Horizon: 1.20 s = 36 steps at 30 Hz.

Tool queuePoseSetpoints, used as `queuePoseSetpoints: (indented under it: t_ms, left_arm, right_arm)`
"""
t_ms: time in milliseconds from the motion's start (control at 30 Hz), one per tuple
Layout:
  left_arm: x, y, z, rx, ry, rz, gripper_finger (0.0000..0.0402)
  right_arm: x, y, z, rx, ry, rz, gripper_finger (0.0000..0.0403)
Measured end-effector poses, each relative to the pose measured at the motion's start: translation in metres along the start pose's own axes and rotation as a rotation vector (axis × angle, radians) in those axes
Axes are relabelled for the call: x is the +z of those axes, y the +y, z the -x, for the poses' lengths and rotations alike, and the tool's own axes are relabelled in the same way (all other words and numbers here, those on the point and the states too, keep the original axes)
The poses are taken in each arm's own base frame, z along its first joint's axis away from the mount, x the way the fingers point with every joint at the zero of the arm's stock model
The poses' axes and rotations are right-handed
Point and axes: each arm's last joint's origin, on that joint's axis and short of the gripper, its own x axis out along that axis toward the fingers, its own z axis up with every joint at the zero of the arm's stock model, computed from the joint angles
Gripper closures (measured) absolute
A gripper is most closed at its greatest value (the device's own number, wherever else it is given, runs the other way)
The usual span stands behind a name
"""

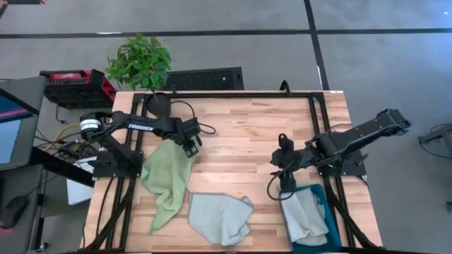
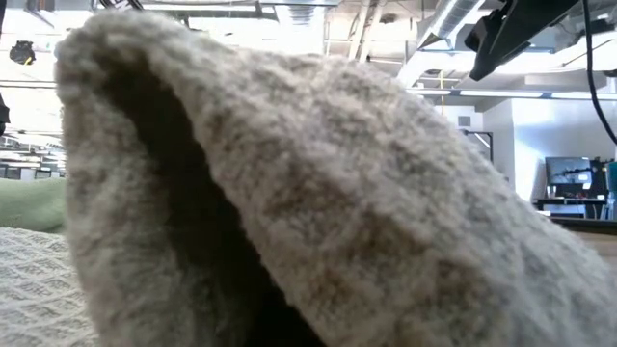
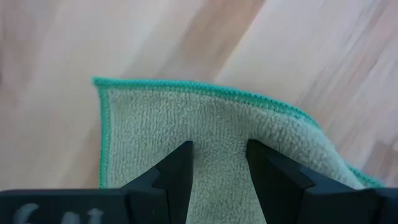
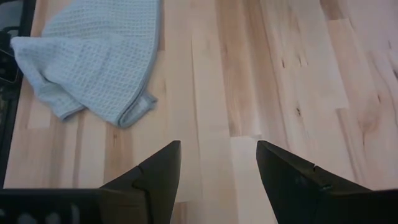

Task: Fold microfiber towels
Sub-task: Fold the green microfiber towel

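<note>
A light green towel (image 1: 166, 180) lies crumpled on the wooden table's left half, with one teal-hemmed corner (image 3: 109, 93) spread flat toward the far side. My left gripper (image 1: 191, 146) points steeply down over that corner, open, with a strip of green cloth (image 3: 219, 155) between its fingers. A pale grey-blue towel (image 1: 219, 217) lies bunched at the near edge and fills the low view (image 2: 337, 193). Another pale towel (image 1: 305, 222) lies in the teal bin (image 1: 330, 201). My right gripper (image 1: 280, 156) hangs open above bare wood (image 4: 217, 155), just beyond the bin. My left gripper's open fingers (image 3: 177, 165) come from above at the green towel near its far corner, one on either side of a strip of cloth. I cannot tell whether the tips touch the cloth.
A potted plant (image 1: 140, 62) stands on the table's far left corner, a black grille stands beyond the far edge, and a red box (image 1: 74, 85) sits off the far left corner. Bare wood (image 1: 247, 127) lies between the two arms and across the far half.
</note>
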Motion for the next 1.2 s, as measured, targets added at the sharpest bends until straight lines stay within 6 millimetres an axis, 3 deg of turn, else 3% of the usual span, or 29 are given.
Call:
queuePoseSetpoints:
  t_ms: [200, 433, 533, 667, 900, 1100, 1200]
  left_arm:
    - [0.016, 0.002, -0.006, -0.015, -0.145, -0.109, 0.0255]
    - [0.035, 0.000, -0.019, 0.004, -0.131, -0.217, 0.0255]
    - [0.042, -0.004, -0.011, 0.003, -0.113, -0.225, 0.0255]
    - [0.059, -0.012, 0.019, 0.040, -0.117, -0.269, 0.0255]
    - [0.055, -0.021, 0.051, 0.138, 0.093, -0.233, 0.0255]
    - [0.030, -0.025, 0.043, 0.083, 0.247, -0.180, 0.0255]
    - [0.025, -0.026, 0.035, 0.072, 0.231, -0.173, 0.0255]
  right_arm:
    - [0.000, -0.001, 0.000, -0.004, -0.001, -0.005, 0.0171]
    - [0.001, -0.002, -0.001, -0.006, 0.001, -0.003, 0.0171]
    - [0.001, -0.002, -0.001, -0.007, 0.001, -0.003, 0.0171]
    - [0.001, -0.002, -0.001, -0.006, 0.001, -0.003, 0.0171]
    - [0.001, -0.002, -0.001, -0.006, 0.000, -0.004, 0.0171]
    - [0.001, -0.002, -0.001, -0.006, 0.000, -0.004, 0.0171]
    - [0.001, -0.002, -0.001, -0.006, 0.000, -0.003, 0.0171]
